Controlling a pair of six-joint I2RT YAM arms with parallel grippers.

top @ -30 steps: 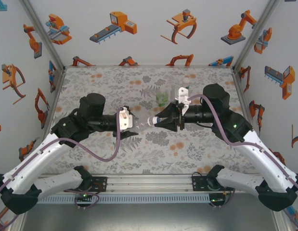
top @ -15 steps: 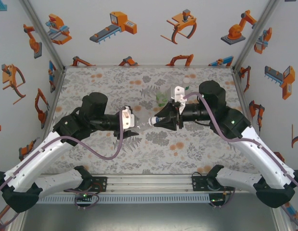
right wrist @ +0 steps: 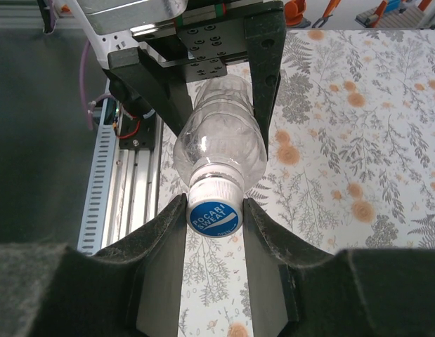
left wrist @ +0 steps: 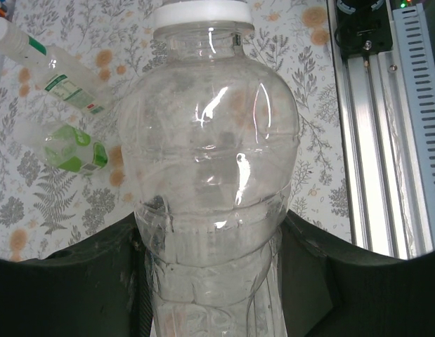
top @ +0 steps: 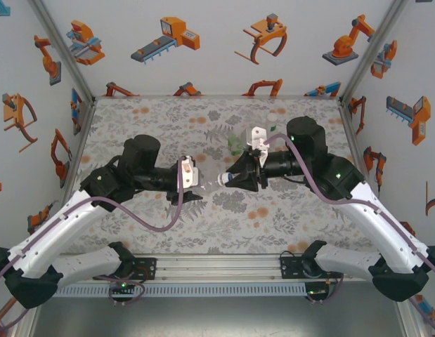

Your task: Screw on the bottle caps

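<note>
A short clear bottle (top: 211,180) hangs level above the table between the two arms. My left gripper (top: 196,181) is shut on its lower body; in the left wrist view the bottle (left wrist: 210,140) rises from between the dark fingers (left wrist: 91,281), with its cap (left wrist: 201,12) at the top. My right gripper (top: 226,179) is shut on that cap (right wrist: 215,214), which has white sides and a blue printed top, one pad pressed to each side. The bottle's shoulder (right wrist: 221,140) shows just beyond the cap.
A squat green-tinted bottle (top: 236,144) and a taller clear bottle with a green label band (top: 268,126) stand at the back middle, just behind the right wrist. Both show in the left wrist view, green one (left wrist: 69,147) and taller one (left wrist: 55,70). Rail (top: 217,270) runs along the near edge.
Both grips are unchanged. The right wrist has turned, its white camera mount swinging up and left, and both arms have crept slightly away from the near edge.
</note>
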